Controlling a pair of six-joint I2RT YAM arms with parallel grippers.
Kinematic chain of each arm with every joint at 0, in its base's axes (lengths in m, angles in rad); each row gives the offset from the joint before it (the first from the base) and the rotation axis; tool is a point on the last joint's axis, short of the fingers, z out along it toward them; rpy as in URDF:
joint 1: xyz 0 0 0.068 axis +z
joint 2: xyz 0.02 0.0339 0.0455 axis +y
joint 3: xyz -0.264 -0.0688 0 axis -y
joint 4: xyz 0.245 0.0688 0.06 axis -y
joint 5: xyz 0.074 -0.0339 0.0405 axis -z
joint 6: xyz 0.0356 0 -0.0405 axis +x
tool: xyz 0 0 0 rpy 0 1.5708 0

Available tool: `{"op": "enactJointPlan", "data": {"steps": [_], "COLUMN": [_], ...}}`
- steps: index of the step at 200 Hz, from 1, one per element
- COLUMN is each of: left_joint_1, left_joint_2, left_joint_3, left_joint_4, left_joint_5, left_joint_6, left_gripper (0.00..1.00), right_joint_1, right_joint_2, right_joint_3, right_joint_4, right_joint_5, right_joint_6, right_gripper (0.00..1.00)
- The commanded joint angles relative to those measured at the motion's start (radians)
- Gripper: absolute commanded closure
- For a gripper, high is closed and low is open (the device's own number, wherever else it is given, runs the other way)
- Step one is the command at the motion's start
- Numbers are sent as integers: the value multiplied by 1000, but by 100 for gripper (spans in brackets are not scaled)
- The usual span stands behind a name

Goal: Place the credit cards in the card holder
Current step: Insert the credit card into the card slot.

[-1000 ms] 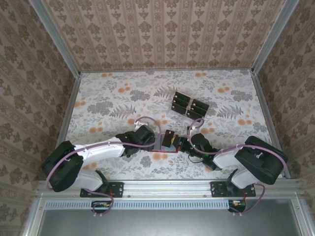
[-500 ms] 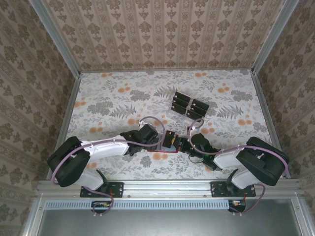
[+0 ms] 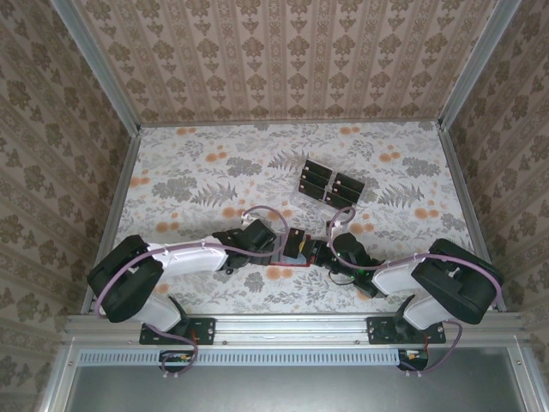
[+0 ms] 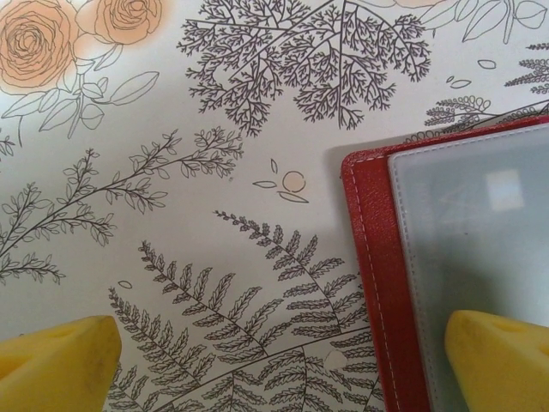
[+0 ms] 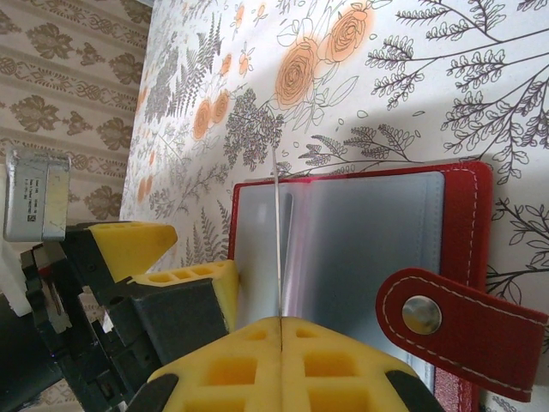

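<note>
change: left gripper (image 4: 279, 369) brought closer, spread over card holder (image 4: 377, 283) edge | right gripper (image 5: 281, 330) pinched on black credit card | other credit cards (image 3: 330, 182) upper centre, none loaded

Bkgd: walls (image 3: 292, 60) w/ beige damask wallpaper on 3 sides. Tabletop (image 3: 189, 172) floral print, orange roses + grey ferns. Alu rail (image 3: 283, 330) along near edge.

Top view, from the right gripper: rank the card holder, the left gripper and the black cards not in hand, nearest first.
1. The card holder: at the right gripper, which is shut on a black card.
2. The left gripper: open, at the holder's left edge.
3. The other black cards: farthest, toward the back.
</note>
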Motion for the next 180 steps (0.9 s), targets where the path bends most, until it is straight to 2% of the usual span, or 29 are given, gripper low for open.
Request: {"op": "enactJointPlan", "data": {"steps": [1, 97, 180], "left_joint_1": [-4, -4, -6], "left_joint_2": [9, 6, 4], "left_joint_3": [-28, -41, -48], "left_joint_4": [-50, -43, -36], "left_joint_5": [-33, -29, -26], "left_joint_6": [-29, -39, -42], "left_gripper": [0, 0, 0], "right_joint_1": [7, 8, 8], "right_joint_2": [20, 103, 38], "right_joint_3": [4, 7, -2], "right_joint_4": [26, 134, 101], "right_joint_5": [-7, -32, -18], "right_joint_6": [-14, 5, -1], "right_gripper": [100, 100, 100]}}
